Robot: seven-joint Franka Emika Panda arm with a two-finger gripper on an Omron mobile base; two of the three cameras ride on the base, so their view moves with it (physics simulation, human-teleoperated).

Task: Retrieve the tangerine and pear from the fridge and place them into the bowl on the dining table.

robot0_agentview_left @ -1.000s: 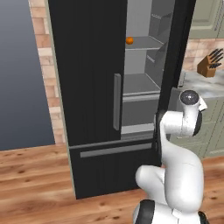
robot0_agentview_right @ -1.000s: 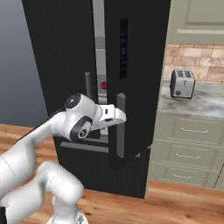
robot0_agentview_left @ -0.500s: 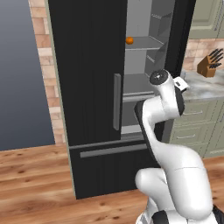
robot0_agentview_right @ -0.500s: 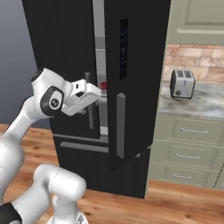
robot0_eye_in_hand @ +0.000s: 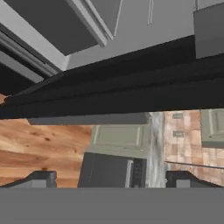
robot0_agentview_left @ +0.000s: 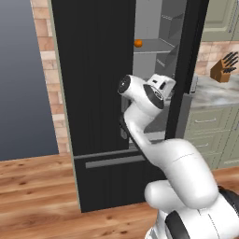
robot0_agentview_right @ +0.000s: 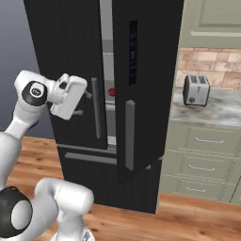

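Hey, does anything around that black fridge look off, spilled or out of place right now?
Nothing spilled or damaged. The tall black French-door fridge has its right door swung open, showing pale grey shelves. The small bright orange tangerine sits upright on an upper shelf, and the dark red pear shows through the door gap lower down.

We see the fridge [robot0_agentview_right: 146, 70] with one door ajar, the pear [robot0_agentview_right: 111, 92] on a shelf inside, and a toaster [robot0_agentview_right: 196, 90] on the counter [robot0_agentview_right: 207, 113].
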